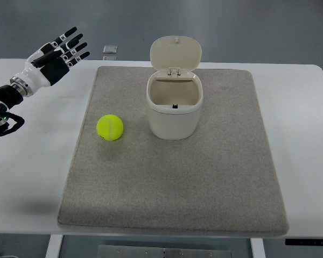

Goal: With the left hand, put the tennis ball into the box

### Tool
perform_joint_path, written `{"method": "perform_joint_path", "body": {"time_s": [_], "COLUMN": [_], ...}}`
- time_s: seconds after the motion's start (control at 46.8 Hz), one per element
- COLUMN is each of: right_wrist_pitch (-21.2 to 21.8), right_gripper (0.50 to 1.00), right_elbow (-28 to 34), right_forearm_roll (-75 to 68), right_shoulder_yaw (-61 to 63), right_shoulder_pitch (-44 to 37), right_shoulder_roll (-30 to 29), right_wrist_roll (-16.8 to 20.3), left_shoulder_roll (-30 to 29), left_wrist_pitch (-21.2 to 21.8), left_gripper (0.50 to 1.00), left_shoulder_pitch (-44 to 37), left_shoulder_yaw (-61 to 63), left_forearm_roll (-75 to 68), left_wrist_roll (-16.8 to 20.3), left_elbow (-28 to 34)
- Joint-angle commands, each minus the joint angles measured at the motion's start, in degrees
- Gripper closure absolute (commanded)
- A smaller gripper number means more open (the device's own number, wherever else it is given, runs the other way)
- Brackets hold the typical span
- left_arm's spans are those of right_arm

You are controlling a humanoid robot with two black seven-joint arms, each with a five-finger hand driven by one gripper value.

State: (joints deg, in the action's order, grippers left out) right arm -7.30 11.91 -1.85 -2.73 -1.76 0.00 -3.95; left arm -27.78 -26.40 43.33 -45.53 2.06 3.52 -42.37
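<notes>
On mat [204,177], tennis ball [110,128] sits untouched, just left of box [174,110], lid up. Left hand [56,54] hovers far left, fingers spread, empty, well apart from ball. Nothing done yet: reach, grasp, drop all remain.

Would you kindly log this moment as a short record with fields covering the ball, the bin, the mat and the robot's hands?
tennis ball: yellow-green tennis ball, resting on the mat, left of the bin, apart from it
bin: cream lidded bin, upright on the mat, lid flipped open, inside looks empty
mat: grey mat on the white table
left hand: left hand above the table's far left corner, fingers spread, holding nothing, away from the ball
right hand: not in view
other: small clear item at the far edge of the table
</notes>
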Motion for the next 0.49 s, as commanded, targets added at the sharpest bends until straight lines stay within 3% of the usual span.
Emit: {"method": "perform_joint_path", "body": {"time_s": [0.0,0.47], "right_wrist_pitch": [0.00,0.00], "right_gripper": [0.599,0.599], "right_elbow": [-0.05,0.04], "right_forearm_roll": [0.00,0.00], "right_shoulder_yaw": [0.00,0.00], "right_shoulder_pitch": [-0.09,0.00], "right_shoulder_roll": [0.00,0.00], "right_wrist_roll": [0.00,0.00], "left_shoulder_roll": [-0.08,-0.34], "left_wrist_pitch": [-0.23,0.12], "left_gripper": [0.508,0.508], "left_shoulder_pitch": [0.00,0.18], "left_shoulder_yaw": [0.00,0.18], "left_forearm_roll": [0.05,-0.66], "left_wrist_roll": [0.00,0.09], "left_elbow": [0.00,0.00]}}
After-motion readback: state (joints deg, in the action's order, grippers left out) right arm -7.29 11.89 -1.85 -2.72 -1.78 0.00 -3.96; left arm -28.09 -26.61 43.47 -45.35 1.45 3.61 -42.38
